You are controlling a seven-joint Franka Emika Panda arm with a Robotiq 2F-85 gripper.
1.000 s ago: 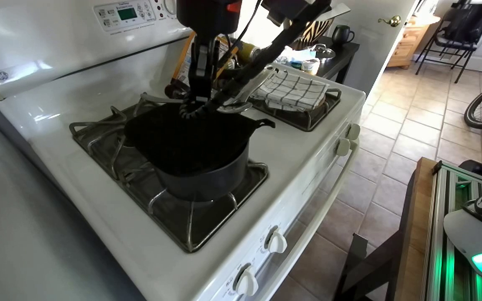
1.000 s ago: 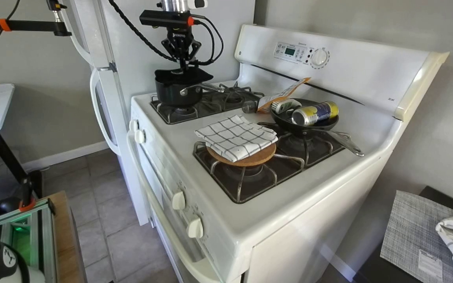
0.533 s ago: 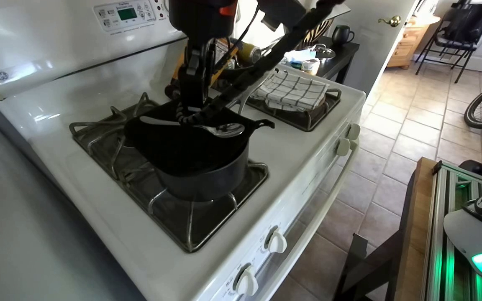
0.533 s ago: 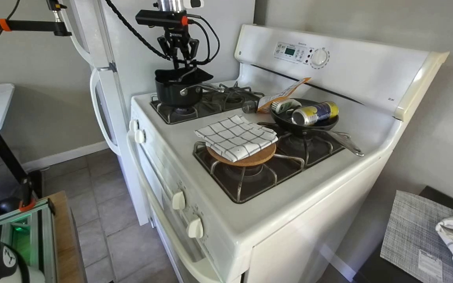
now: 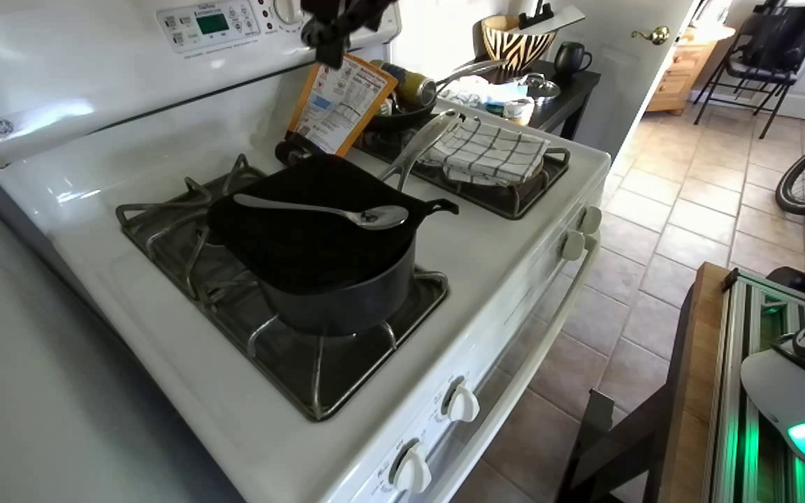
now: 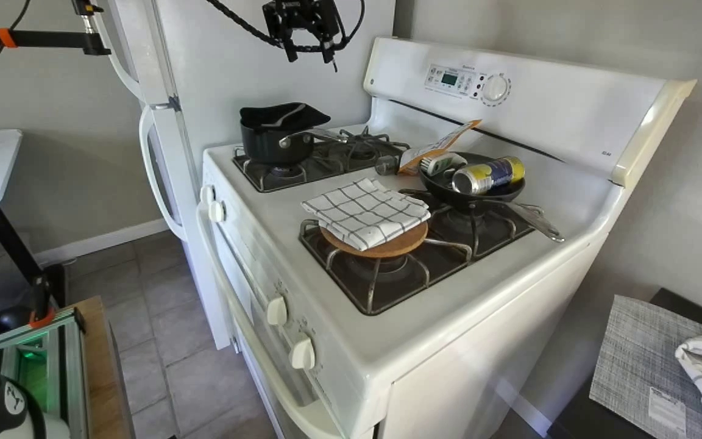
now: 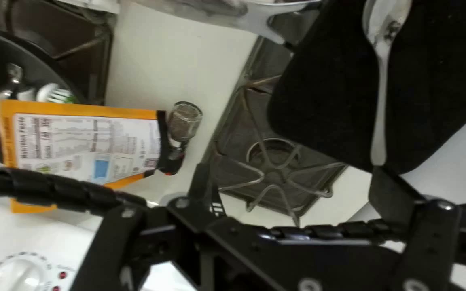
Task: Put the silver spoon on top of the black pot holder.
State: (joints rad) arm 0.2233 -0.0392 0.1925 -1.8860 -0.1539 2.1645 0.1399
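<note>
The silver spoon [image 7: 382, 74] is smooth, glossy metal, the black pot holder [image 5: 291, 241] matt; the saucepan [image 5: 346, 307] looks like dull metal with a polished handle [image 5: 422, 144], the checked towel [image 6: 366, 210] like cloth, the round board [image 6: 401, 243] like matt cork
</note>
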